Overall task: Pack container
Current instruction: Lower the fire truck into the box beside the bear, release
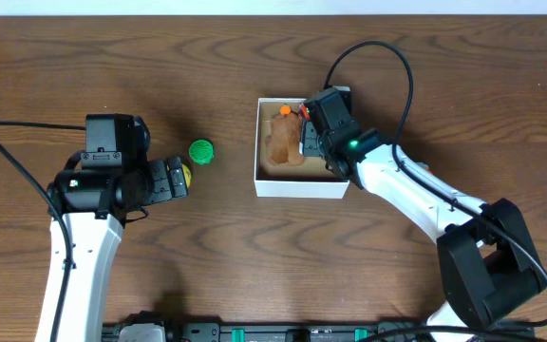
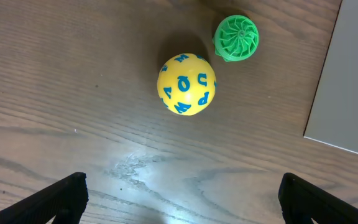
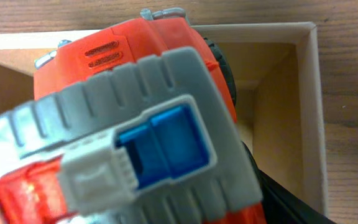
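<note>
Left gripper point(image 1: 179, 178): jaws wide open, empty, over yellow lettered ball point(image 2: 186, 84). Green ridged toy point(image 1: 201, 151) sits just beside the ball on tabletop point(image 1: 112, 57). Container point(image 1: 292, 186) is right of centre, open side up. Right gripper point(image 1: 309, 142) is over it, jaws opening to release red-and-grey toy point(image 3: 135, 137). Container looks like light, thin cardboard, so it'll slide or dent. To move it, pinch one wall at the rim, gently.

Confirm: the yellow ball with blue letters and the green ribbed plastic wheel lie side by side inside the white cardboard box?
No: the yellow lettered ball and green ribbed wheel lie side by side on the wooden table, outside the white cardboard box, per the overhead view.
</note>
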Robot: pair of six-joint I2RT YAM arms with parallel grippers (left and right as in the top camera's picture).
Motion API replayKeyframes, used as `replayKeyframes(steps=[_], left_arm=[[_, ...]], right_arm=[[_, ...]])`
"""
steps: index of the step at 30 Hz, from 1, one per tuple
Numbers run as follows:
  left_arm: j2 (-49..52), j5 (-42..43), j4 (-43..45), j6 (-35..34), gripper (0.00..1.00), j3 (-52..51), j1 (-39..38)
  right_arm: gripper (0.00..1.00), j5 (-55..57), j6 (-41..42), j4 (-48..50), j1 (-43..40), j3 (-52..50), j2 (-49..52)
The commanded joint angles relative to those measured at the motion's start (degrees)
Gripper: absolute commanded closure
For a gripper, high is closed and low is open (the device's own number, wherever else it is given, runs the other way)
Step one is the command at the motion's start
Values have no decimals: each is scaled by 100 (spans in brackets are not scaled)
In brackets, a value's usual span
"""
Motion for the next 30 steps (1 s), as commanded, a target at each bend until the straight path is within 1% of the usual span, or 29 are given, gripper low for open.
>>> replayKeyframes(steps=[1, 4, 6, 9, 13, 16, 20, 24, 28, 30], left_arm=[[15, -87, -13, -11, 2, 118, 28], [15, -87, -13, -11, 2, 118, 28], [15, -87, -13, -11, 2, 118, 28], [15, -87, -13, -11, 2, 118, 28], [15, -87, -13, -11, 2, 118, 28], [15, -87, -13, -11, 2, 118, 28], [15, -87, -13, -11, 2, 118, 28], [15, -87, -13, -11, 2, 118, 28], [15, -87, -13, -11, 2, 118, 28], [15, -87, -13, -11, 2, 118, 28]], right_arm=[[28, -52, -15, -61, 48, 103, -291], [26, -105, -20, -175, 48, 149, -632], [22, -83, -146, -175, 31, 151, -879], [21, -28, -326, -243, -50, 151, -1237], [21, 129, -367, -721, -341, 151, -1698], [20, 127, -363, -1285, -815, 151, -2059], [19, -4, -369, -2039, -1709, 151, -2400], [19, -592, -713, -2802, -2568, 133, -2409], [16, -756, -1012, -3438, -2977, 9, -2227], [14, -754, -1202, -3539, -3014, -85, -2118]])
